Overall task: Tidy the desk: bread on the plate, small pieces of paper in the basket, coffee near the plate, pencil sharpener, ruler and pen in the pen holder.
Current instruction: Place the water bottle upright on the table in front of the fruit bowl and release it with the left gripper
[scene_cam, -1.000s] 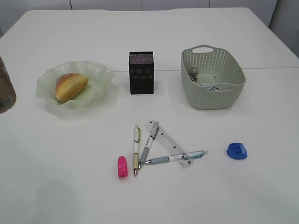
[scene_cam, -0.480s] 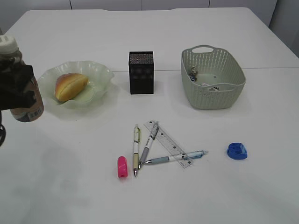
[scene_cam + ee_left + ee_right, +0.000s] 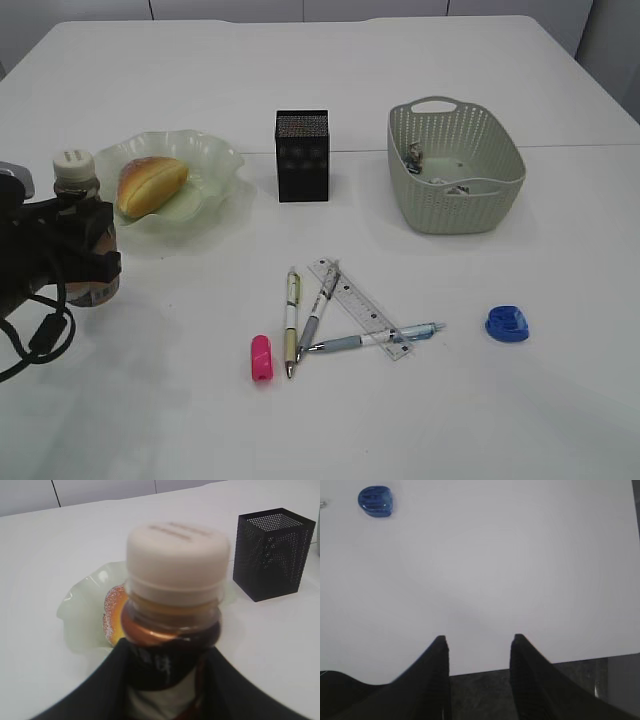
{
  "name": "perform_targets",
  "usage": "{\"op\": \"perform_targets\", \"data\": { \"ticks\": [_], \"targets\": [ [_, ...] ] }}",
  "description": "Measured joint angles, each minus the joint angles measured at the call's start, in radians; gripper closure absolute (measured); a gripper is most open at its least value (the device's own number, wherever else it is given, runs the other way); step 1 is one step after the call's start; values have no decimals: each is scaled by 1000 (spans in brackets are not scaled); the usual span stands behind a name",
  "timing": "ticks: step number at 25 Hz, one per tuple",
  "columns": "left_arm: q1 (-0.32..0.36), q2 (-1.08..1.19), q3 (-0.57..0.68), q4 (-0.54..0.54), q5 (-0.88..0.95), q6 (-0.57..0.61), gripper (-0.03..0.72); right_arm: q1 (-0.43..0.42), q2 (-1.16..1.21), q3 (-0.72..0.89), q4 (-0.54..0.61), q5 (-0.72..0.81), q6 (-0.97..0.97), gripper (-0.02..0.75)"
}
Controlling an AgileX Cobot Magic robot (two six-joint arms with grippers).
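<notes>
My left gripper is shut on the coffee bottle, brown with a white cap, upright just left of the pale green plate; close up in the left wrist view the bottle fills the jaws. The bread lies on the plate. Three pens, a clear ruler and a pink sharpener lie at centre front. A blue sharpener lies front right, also in the right wrist view. My right gripper is open, empty, over the table's near edge.
A black mesh pen holder stands at the centre back, also in the left wrist view. A grey-green basket with paper scraps inside stands at the back right. The table's front edge shows below the right gripper.
My left gripper has carried the coffee bottle in from the left edge to the right and lower, to beside the plate. Nothing else has moved.
</notes>
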Motion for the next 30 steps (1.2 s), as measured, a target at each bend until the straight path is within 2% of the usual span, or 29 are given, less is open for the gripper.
{"op": "perform_targets", "data": {
  "ticks": [4, 7, 16, 30],
  "targets": [
    [0, 0, -4, 16, -7, 0, 437, 0, 0, 0, -36, -33, 24, 261],
    [0, 4, -20, 16, -9, 0, 437, 0, 0, 0, -59, -52, 44, 214],
    [0, 109, -110, 17, -19, 0, 437, 0, 0, 0, -95, -69, 48, 202],
    [9, 224, -168, -23, -25, 0, 437, 0, 0, 0, -99, -71, 48, 202]
  ]
}}
